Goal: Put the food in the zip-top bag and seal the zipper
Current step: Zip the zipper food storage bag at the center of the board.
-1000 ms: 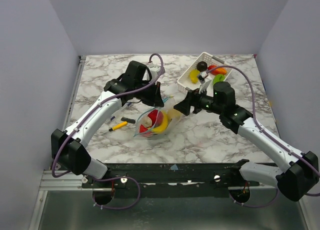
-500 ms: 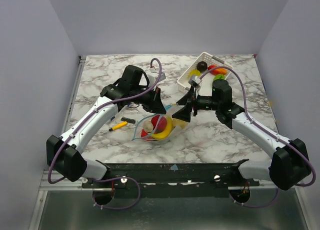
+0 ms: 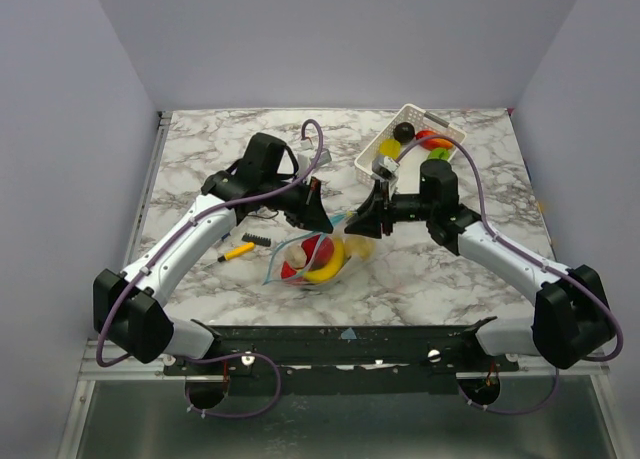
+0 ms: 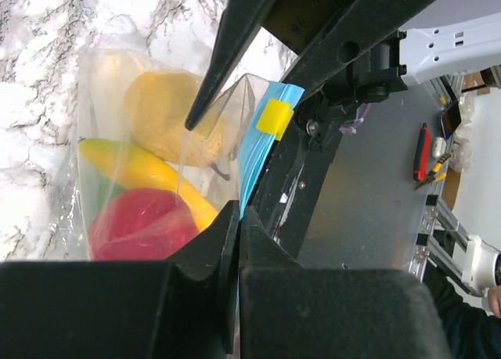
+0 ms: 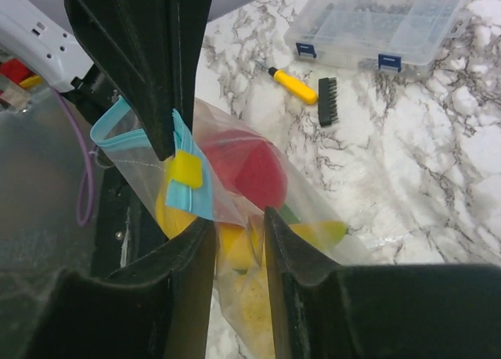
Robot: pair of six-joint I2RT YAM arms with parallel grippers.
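Observation:
The zip-top bag (image 3: 312, 261) hangs between both grippers, its bottom on the table. Inside it lies food: a red piece (image 4: 139, 224), a yellow banana (image 4: 145, 171) and a pale yellow lump (image 4: 166, 115). My left gripper (image 4: 239, 210) (image 3: 318, 217) is shut on the light blue zipper (image 4: 254, 144), just below its yellow slider (image 4: 274, 116). My right gripper (image 5: 239, 218) (image 3: 356, 224) stands at the bag's mouth. Its jaws are a little apart, with loose bag film (image 5: 258, 296) between them. More food (image 3: 430, 139) is in the white basket (image 3: 372, 151).
A yellow-and-black tool (image 3: 238, 250) (image 5: 293, 85) and a black bit holder (image 5: 327, 101) lie left of the bag. A clear box with blue latches (image 5: 376, 23) sits beyond them. The table's near edge and the arm rail (image 3: 340, 344) run close under the bag.
My right gripper has stayed at the bag's mouth, and its jaws have narrowed round the film. The left gripper has shifted slightly, and the bag hangs much as before.

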